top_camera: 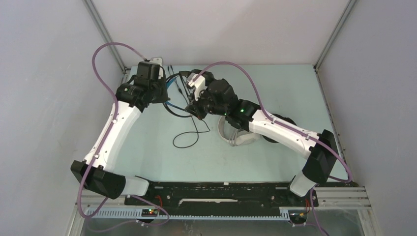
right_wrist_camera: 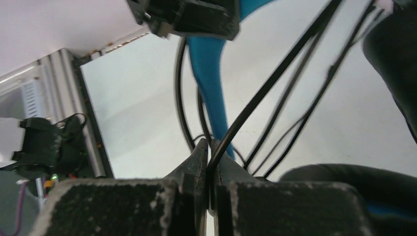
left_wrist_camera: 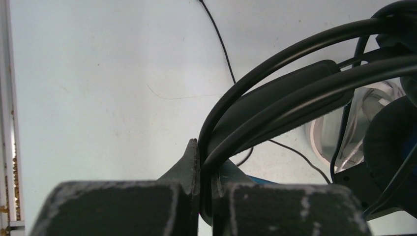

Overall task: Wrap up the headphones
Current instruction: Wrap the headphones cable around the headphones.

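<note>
My left gripper [top_camera: 166, 91] [left_wrist_camera: 206, 167] is shut on the black headband bars [left_wrist_camera: 295, 93] of the headphones with the blue headband [top_camera: 173, 83], held above the table at the back. Its dark ear cup [left_wrist_camera: 393, 142] hangs to the right. My right gripper [top_camera: 196, 107] [right_wrist_camera: 210, 152] is shut on that headset's thin black cable [right_wrist_camera: 275, 78], just right of the left gripper. The blue headband [right_wrist_camera: 211, 73] runs down in front of it. The cable's slack [top_camera: 189, 137] lies looped on the table. The white-grey headphones [top_camera: 241, 138] [left_wrist_camera: 361, 118] lie under my right arm. An all-black pair [top_camera: 278, 123] shows partly behind that arm.
The table is pale green [top_camera: 162, 162], with grey walls on three sides and metal corner posts [top_camera: 105, 29]. A black rail [top_camera: 221, 194] runs along the near edge between the arm bases. The left gripper's body [right_wrist_camera: 192, 14] hangs close to the left of my right gripper.
</note>
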Controlling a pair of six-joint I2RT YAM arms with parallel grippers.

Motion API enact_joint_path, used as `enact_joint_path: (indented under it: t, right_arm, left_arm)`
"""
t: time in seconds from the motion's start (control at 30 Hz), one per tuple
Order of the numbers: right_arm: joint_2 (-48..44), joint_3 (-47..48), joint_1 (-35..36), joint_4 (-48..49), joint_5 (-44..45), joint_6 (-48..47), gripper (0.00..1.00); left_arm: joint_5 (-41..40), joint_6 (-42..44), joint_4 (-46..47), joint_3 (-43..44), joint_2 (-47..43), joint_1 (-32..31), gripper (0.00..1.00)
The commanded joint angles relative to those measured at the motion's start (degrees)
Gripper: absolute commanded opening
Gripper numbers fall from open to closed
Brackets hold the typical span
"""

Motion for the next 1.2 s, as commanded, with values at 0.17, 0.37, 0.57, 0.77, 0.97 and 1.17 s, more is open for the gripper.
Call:
enact_joint_path:
  t: [0.17,0.37,0.57,0.77,0.97,1.17]
  right_arm:
    - [-3.7,-8.5,0.0,7.7,5.2,-3.6,0.01]
    - [-4.1,-10.0,0.6,14.2,5.2,-5.2,0.10]
    - [-3.1,-10.7,1.3,16.5,3.8,-5.1,0.04]
    - [-2.3,-11.7,2.0,18.4,5.2,-4.9,0.03]
    - [-2.9,-12.3,2.1,20.2,3.6,-5.9,0.12]
    - [-1.5,-12.3,2.1,20.8,4.7,-5.9,0.14]
  left_arm:
    - [5.9,-6.2,6.3,6.5,-2.5,3.9,0.00]
    - [4.3,-6.9,4.5,8.0,-4.2,4.0,0.00]
    - [3.6,-7.0,2.3,9.7,-4.8,4.0,0.00]
    - [1.7,-6.3,0.3,11.9,-5.4,4.0,0.00]
    - [-1.0,-4.3,-2.0,12.4,-6.0,4.0,0.00]
    - [-1.2,-4.2,-2.3,12.9,-6.7,4.0,0.00]
